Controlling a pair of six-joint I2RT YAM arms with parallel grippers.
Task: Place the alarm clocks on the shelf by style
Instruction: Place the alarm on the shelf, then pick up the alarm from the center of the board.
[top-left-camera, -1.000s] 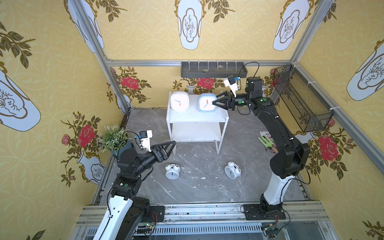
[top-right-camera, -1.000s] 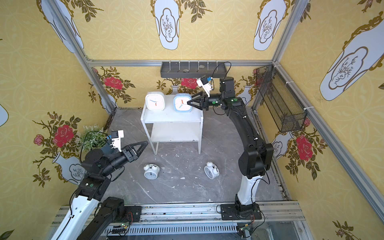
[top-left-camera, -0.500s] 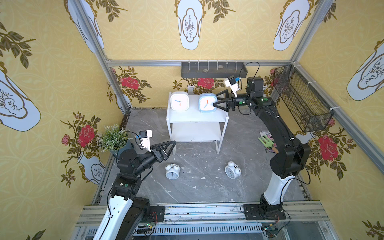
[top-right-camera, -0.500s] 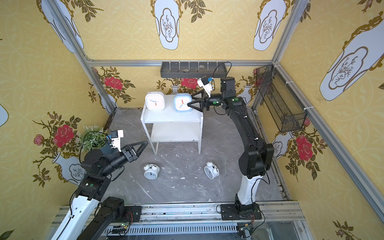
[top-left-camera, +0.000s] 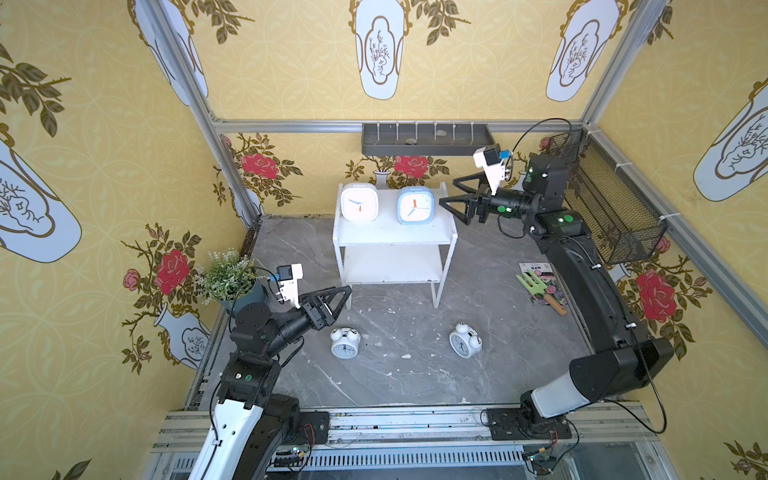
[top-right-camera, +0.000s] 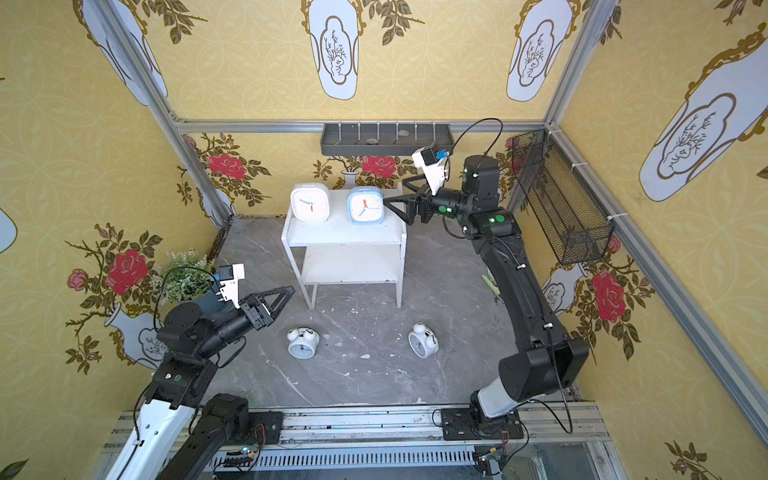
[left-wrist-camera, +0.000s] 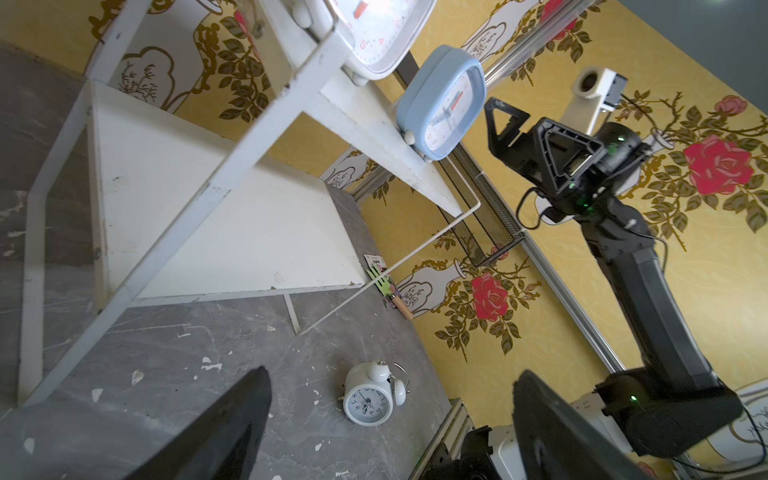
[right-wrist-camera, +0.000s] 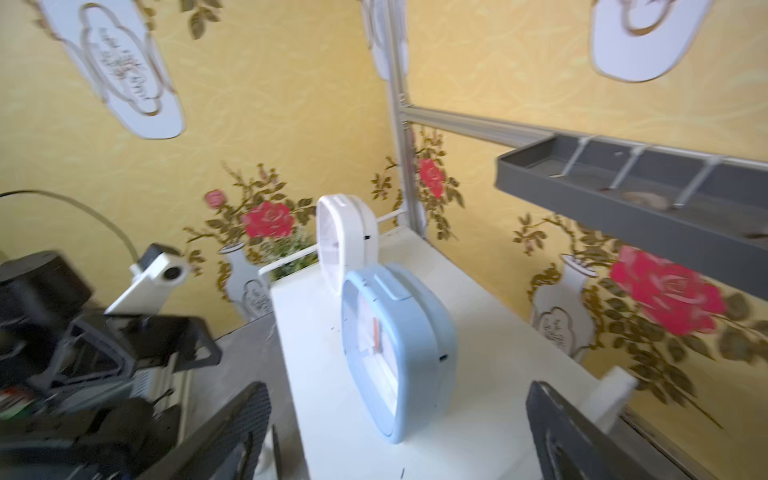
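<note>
We see the white two-tier shelf carrying two clocks on its top board: the white rounded-square clock and the light blue clock, upright and side by side. One twin-bell clock sits on the grey floor near our left gripper, and the other twin-bell clock sits well apart from it. Our right gripper hangs just beside the blue clock with its jaws spread, not touching it. The left fingers are also spread and hold nothing. The grey wall tray holds small bits we cannot identify.
</note>
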